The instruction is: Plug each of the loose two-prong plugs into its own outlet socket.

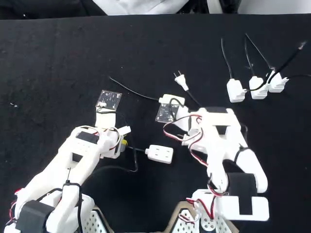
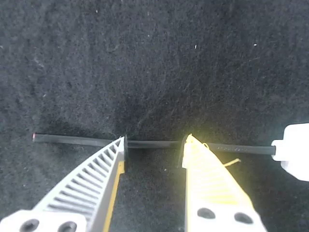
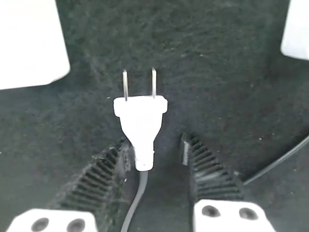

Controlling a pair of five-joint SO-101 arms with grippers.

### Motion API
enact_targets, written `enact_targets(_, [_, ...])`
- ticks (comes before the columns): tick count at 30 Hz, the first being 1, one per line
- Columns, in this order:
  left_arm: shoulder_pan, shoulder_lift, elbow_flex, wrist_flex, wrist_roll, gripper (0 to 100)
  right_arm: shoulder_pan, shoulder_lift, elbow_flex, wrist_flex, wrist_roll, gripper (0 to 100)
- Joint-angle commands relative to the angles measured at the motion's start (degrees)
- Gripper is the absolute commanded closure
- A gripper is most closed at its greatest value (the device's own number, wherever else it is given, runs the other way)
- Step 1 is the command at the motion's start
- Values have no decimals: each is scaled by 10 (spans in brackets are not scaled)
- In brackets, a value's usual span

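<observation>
A loose white two-prong plug [image 1: 181,80] lies on the black table, its prongs pointing toward the far edge. In the right wrist view the plug [image 3: 141,116] sits just ahead of my right gripper [image 3: 154,145], which is open, its fingers on either side of the plug's neck and cord. A white outlet socket [image 1: 160,154] lies mid-table. Its thin black cord [image 2: 77,140] runs across under the tips of my left gripper [image 2: 154,142], which is open and straddles it. The socket's body [image 2: 294,150] shows at the cord's one end.
Three white sockets [image 1: 235,91] [image 1: 257,87] [image 1: 278,82] with black cords lie in a row at the far right. White blocks [image 3: 29,43] [image 3: 297,29] flank the plug in the right wrist view. A thin black cable [image 1: 131,90] crosses mid-table.
</observation>
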Motion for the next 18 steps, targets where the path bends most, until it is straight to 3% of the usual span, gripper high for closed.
enact_targets(1, [0,-11,6,-8,7,802,5,4,-31,-6,5,953])
enact_targets(2, [0,-11,6,-8,7,802,5,2,-33,-6,5,996])
enact_targets(5, [0,-11,6,-8,7,802,9,-1,-35,11,5,992])
enact_targets(13, [0,-11,6,-9,7,802,-6,-91,-82,188,3,988])
enact_targets(16, [0,-11,6,-9,7,802,-14,-122,-39,143,1,988])
enact_targets(18, [0,-11,6,-9,7,802,-9,-131,-2,52,-27,988])
